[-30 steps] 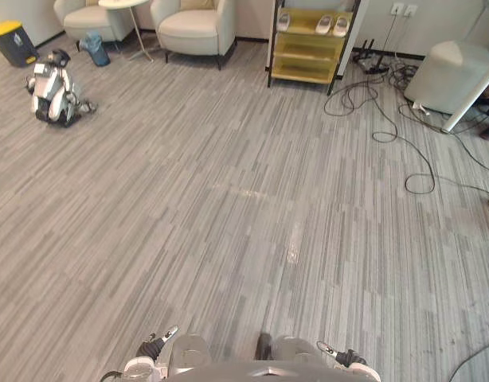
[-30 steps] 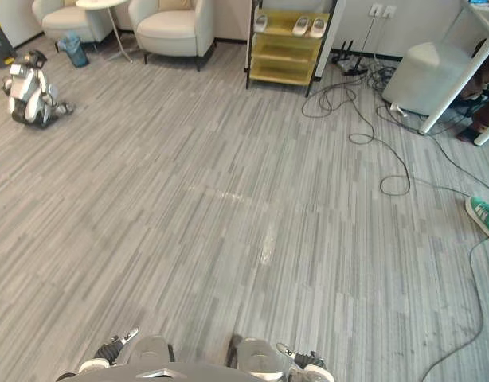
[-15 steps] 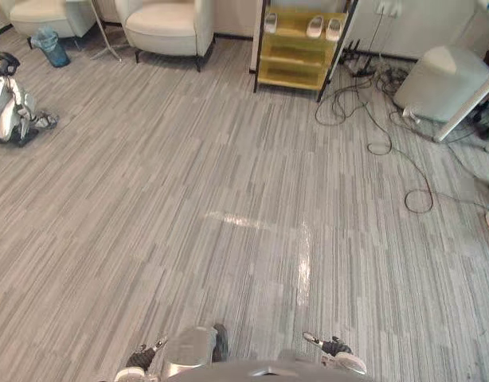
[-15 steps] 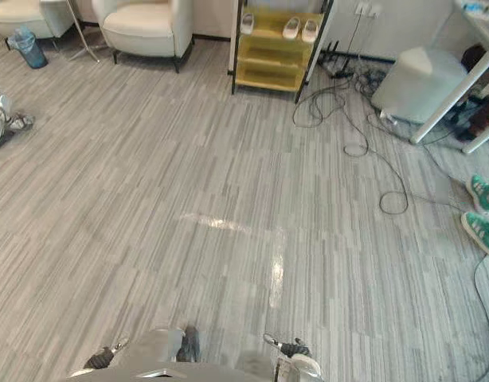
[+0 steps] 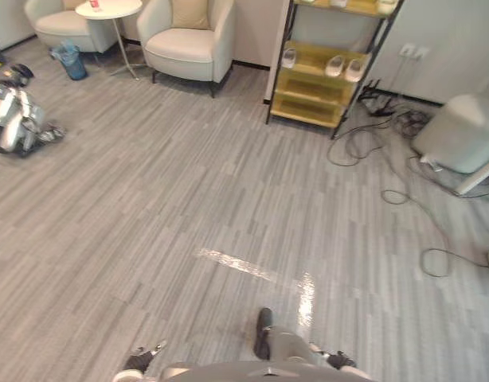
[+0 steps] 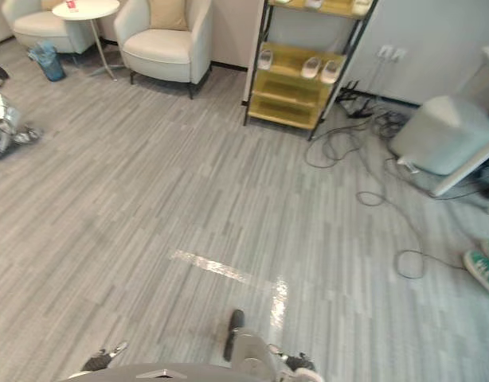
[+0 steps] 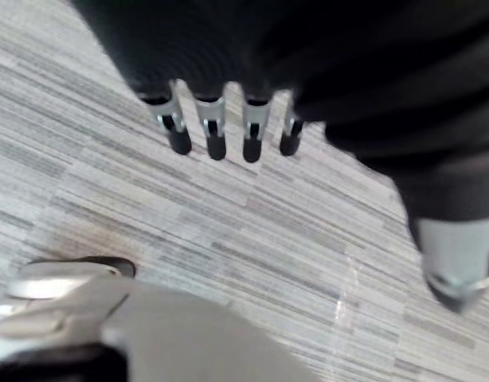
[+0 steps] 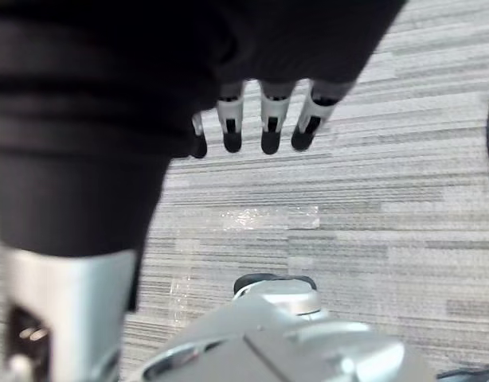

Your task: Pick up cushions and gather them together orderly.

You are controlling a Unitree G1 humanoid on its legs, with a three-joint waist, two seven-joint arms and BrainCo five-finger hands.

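Cushion on the armchair is clipped by the top edge, so I can't read its full shape. The red item on the round table is too small to tell. Silver machine at far left is blurred; green shoe runs off the right edge.
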